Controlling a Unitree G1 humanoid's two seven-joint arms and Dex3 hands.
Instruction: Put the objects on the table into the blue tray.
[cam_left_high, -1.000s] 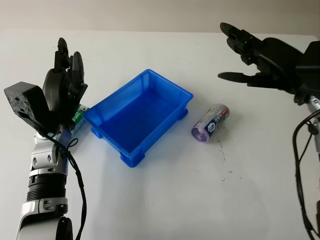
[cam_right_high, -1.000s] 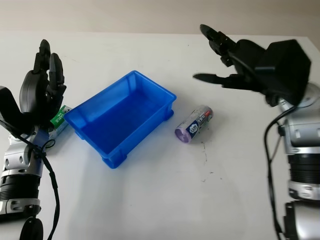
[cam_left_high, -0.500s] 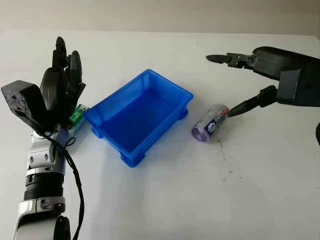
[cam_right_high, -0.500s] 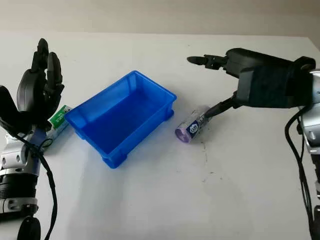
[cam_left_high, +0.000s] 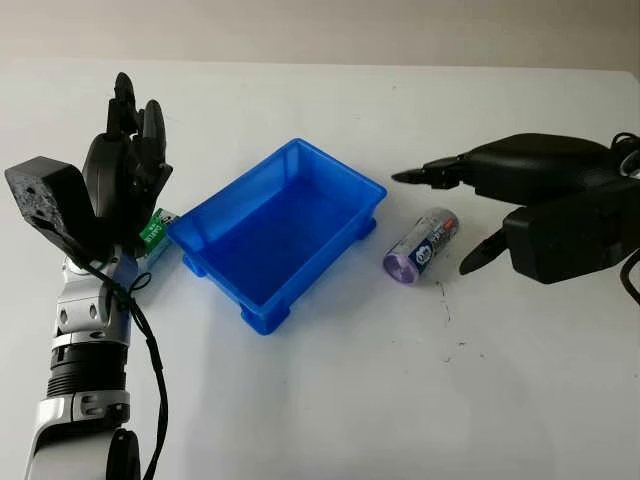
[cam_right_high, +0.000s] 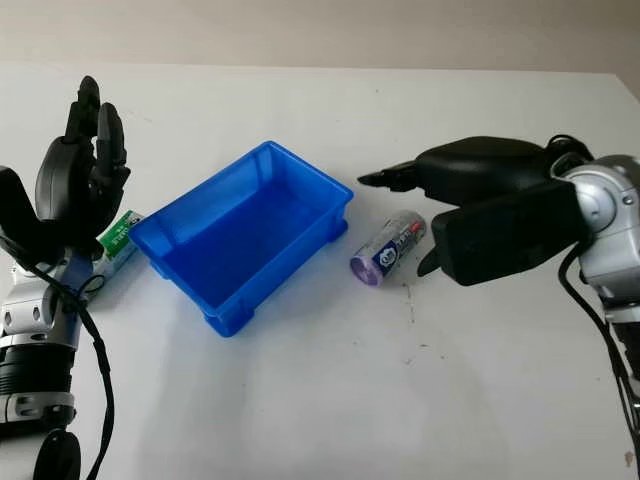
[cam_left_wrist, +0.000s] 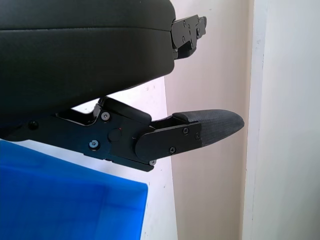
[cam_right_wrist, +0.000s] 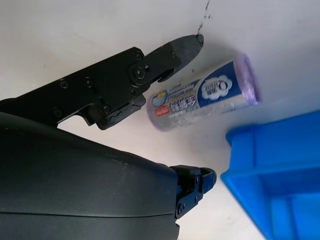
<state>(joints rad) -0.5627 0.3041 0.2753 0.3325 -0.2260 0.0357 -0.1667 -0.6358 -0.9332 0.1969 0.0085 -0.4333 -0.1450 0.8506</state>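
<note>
Nothing has yet been placed in the rectangular blue plastic tray, which stands empty on the white table. Two things are left outside it — a purple-capped cylindrical roll lying just right of the tray, and a small green-and-white packet at its left edge. The right hand is held open around the roll, not yet gripping it; the left hand is raised open above the packet.

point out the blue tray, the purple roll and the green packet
blue tray (cam_left_high: 350, 172): left eye view, on its far rim
purple roll (cam_left_high: 423, 246): left eye view, mid label
green packet (cam_right_high: 118, 235): right eye view, on its printed green end beside the tray
</note>
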